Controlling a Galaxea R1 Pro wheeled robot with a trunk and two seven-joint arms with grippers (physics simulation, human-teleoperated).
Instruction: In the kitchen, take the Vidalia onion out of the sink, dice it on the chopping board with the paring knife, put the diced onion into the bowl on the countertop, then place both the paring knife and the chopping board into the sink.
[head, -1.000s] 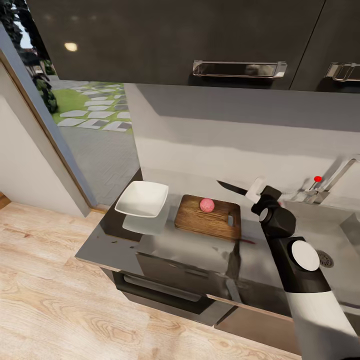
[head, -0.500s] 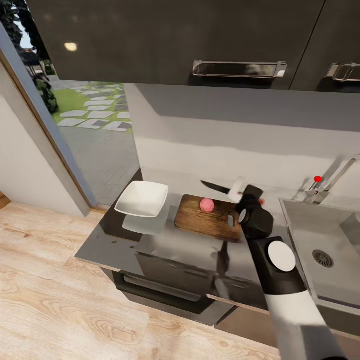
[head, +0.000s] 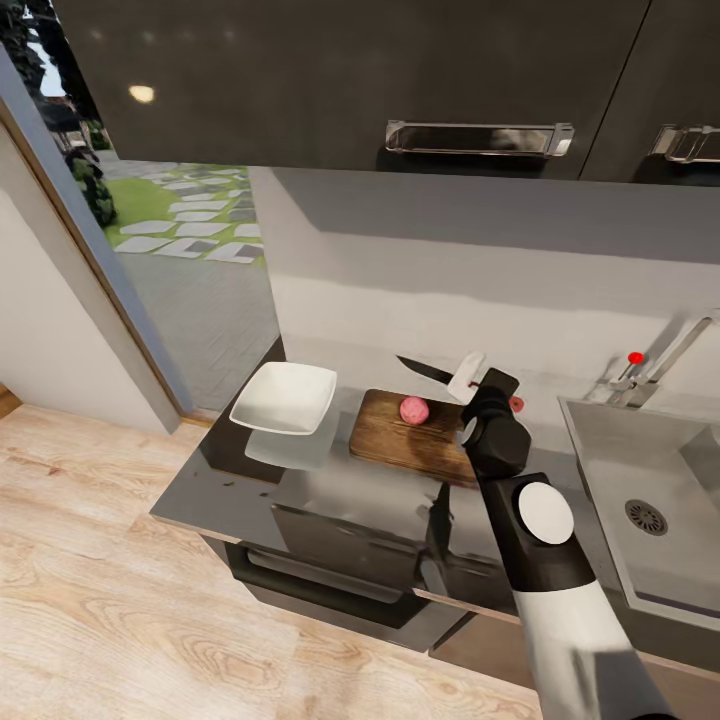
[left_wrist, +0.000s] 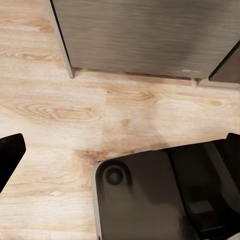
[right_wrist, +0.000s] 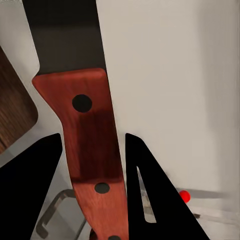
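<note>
The pinkish Vidalia onion (head: 414, 409) sits whole on the dark wooden chopping board (head: 400, 437) on the grey countertop (head: 250, 470). My right gripper (head: 472, 386) is shut on the paring knife (head: 428, 370) by its red-brown handle (right_wrist: 92, 145), holding it in the air just right of and behind the onion, blade pointing left. The black fingers (right_wrist: 30, 190) clamp the handle on both sides. The white bowl (head: 285, 397) stands left of the board. The steel sink (head: 610, 455) lies to the right. My left gripper (left_wrist: 120, 150) hangs open over the floor.
The chrome tap with its red knob (head: 635, 358) stands behind the sink. Dark wall cabinets (head: 400, 80) hang above the counter. An open doorway (head: 170, 230) to a garden path is on the left. My own dark base (left_wrist: 150, 200) is under the left gripper.
My right arm has carried the knife leftward from beside the sink to the board's right end, close to the onion. Onion, board and bowl have not moved.
</note>
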